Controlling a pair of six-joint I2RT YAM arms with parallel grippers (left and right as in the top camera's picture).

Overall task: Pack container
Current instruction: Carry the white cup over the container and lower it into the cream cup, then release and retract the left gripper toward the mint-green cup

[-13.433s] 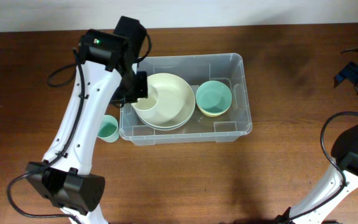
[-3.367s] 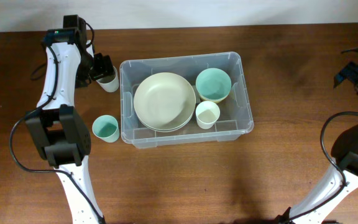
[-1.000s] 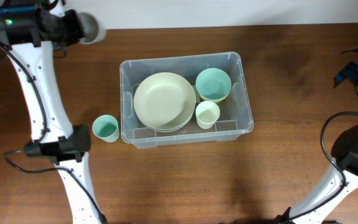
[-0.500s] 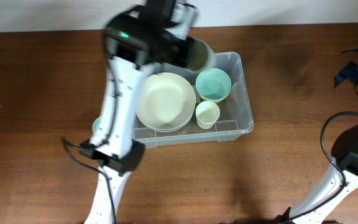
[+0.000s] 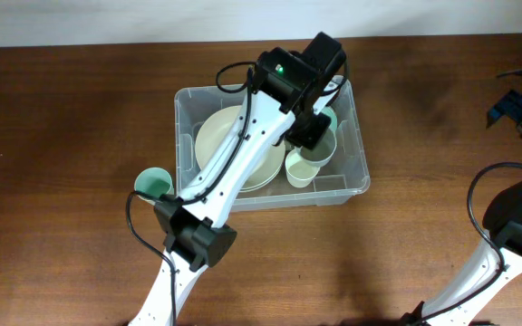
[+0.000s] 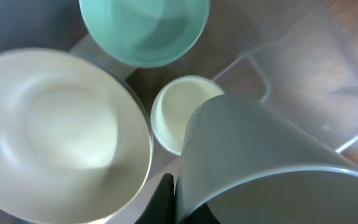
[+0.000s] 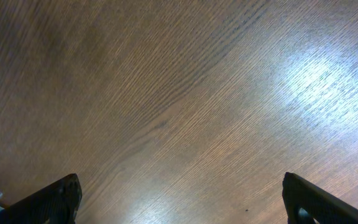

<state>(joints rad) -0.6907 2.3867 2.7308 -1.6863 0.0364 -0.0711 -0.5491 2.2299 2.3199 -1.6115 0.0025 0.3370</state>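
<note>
The container (image 5: 185,100) is a large clear bin in the middle of the table. Inside it are stacked cream plates (image 5: 225,145), a teal bowl (image 5: 331,138) and a small cream cup (image 5: 299,172). My left gripper (image 5: 308,129) hangs over the bin's right half, shut on the rim of a pale grey cup (image 6: 272,162). In the left wrist view its fingers (image 6: 174,186) pinch the cup's wall, and the cup hovers just above the small cream cup (image 6: 176,118). My right gripper (image 7: 182,193) is open over bare wood, at the table's far right (image 5: 519,104).
A teal cup (image 5: 152,184) stands on the table just left of the bin's front corner, partly hidden by my left arm. Cables lie near the right edge of the table.
My left arm has swung from the far left back corner across to the bin, carrying the grey cup, and has come lower over the bin's right half. The right arm has not moved.
</note>
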